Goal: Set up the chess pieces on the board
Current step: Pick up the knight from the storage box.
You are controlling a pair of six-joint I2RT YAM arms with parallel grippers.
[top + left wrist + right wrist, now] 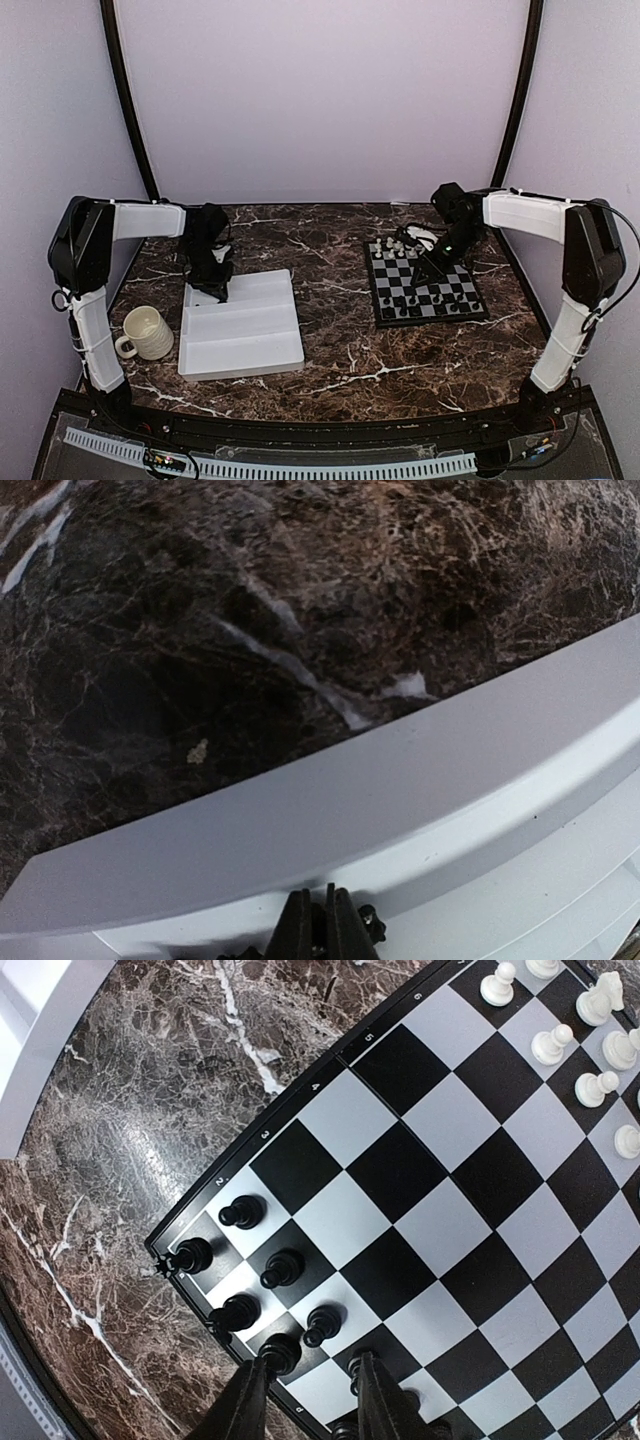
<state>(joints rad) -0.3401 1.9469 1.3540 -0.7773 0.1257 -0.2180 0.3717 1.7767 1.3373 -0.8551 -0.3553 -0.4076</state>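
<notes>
The board (447, 290) lies at the right of the table; white chess pieces (393, 247) stand along its far edge and black ones (418, 303) along its near edge. My right gripper (312, 1365) hangs open low over the board (430, 1150). Bare squares show between its fingers. One black piece (280, 1352) sits at the left fingertip, and more black pieces (282, 1268) stand just ahead. White pieces (552, 1045) stand at the far side. My left gripper (320, 930) is shut just inside the white tray's rim (350, 800), with a small black piece (371, 921) beside its right finger.
The white tray (240, 325) sits left of centre on the dark marble table (340, 250). A cream mug (148, 333) stands left of the tray. My left gripper (218, 288) is at the tray's far left corner, and my right gripper (432, 272) is over the board's middle.
</notes>
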